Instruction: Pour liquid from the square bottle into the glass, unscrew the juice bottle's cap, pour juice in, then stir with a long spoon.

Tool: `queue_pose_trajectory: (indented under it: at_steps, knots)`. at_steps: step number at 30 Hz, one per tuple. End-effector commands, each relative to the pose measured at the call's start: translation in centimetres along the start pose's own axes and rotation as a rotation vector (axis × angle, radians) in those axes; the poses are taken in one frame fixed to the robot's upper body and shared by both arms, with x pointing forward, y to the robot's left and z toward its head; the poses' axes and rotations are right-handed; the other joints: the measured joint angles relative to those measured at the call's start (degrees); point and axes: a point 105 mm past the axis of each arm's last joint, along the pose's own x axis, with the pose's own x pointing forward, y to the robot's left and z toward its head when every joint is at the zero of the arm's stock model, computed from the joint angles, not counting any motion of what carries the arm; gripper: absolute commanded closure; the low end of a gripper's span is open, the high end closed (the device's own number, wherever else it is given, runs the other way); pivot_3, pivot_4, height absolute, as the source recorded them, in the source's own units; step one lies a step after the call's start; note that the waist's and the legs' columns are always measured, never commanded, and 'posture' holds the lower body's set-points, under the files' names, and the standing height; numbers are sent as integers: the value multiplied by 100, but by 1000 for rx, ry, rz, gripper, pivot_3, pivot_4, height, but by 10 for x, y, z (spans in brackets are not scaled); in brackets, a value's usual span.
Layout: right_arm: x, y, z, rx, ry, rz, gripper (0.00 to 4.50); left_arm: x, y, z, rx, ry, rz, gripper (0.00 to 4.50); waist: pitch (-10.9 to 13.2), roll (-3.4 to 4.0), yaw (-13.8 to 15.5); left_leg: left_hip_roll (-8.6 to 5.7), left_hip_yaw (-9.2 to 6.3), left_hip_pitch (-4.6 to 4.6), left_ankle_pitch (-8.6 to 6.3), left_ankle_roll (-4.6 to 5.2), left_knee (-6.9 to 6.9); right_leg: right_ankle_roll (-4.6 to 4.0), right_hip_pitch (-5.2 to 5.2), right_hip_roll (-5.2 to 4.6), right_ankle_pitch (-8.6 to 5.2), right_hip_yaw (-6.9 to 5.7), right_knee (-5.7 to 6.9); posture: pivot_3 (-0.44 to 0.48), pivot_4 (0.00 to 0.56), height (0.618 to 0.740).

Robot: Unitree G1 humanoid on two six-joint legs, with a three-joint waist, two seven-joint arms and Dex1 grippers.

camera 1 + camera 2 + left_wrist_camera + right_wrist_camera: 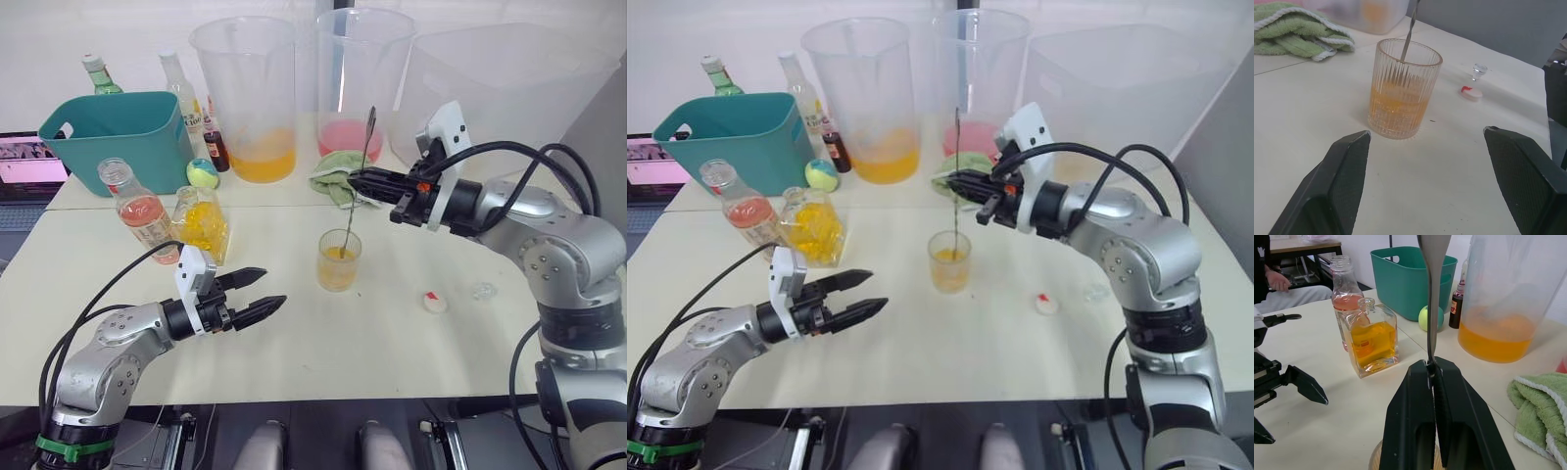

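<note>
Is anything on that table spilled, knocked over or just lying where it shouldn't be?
No spill shows. The small white screw cap with a red mark and a tiny clear stopper lie loose on the table beside the ribbed glass tumbler. A crumpled green towel lies behind it.

Silver jointed arms, white wrist housings, black fingers (looped black cables trailing).

Clear vertically ribbed glass tumbler: orange liquid. Clear square-sided glass bottle: yellow liquid. Slim clear plastic bottle: pink liquid. Round white cap: red mark. Folded cloth: green, white edging. Plastic bin: teal. Thin metal bar spoon: silver.
</note>
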Motion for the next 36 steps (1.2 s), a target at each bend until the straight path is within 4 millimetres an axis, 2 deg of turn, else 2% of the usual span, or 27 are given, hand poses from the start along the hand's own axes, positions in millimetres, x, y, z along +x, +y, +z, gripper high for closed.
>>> queue_pose_trajectory:
  at_steps: [1, 4, 11, 19, 25, 28, 36]
  knots:
    - [-4, 10, 19, -44, -47, 34, 4500, 0, -4, 5, 23, -20, -5, 598, 0, 0, 0, 0, 0, 1, 0, 0, 0, 0, 1, 0, 0, 0, 0, 0, 150, 738]
    - [2, 11, 19, -28, -64, 33, 4500, 0, -5, 4, 21, -21, 2, 598, 0, 0, -17, 1, 0, 2, 0, 0, 0, 0, 0, 0, 0, 0, 1, 0, 150, 738]
    - [11, 1, 21, 0, -140, -13, 4500, -1, -5, 4, 21, -23, 13, 598, 0, 0, 0, 0, 0, 1, 1, -2, 0, -2, -1, 0, 1, 0, 3, 0, 150, 738]
    - [8, -13, 21, -18, -158, -60, 4500, 2, -6, 6, 22, -26, 9, 598, 0, 0, -7, -1, 0, 1, 4, -6, 0, -3, -3, -1, 2, 0, 5, 0, 150, 738]
    - [-2, -7, 11, -26, -76, 8, 4500, 3, -8, 7, 18, -25, -3, 598, 0, 0, -2, -1, 0, 1, 4, -6, 1, -3, -1, -1, 2, 0, 5, 0, 150, 738]
    - [-4, 5, 7, -28, -46, 73, 4500, 2, -8, 7, 17, -26, -1, 598, 0, 0, -3, 0, 0, 1, 4, -6, 1, -3, -1, -1, 2, -1, 5, 0, 150, 738]
    - [0, 18, 14, 6, -83, 125, 4500, 0, -8, 5, 12, -21, -3, 598, 0, 0, -9, 0, 0, 2, 4, -6, 1, -3, -1, 0, 2, -1, 6, 0, 150, 738]
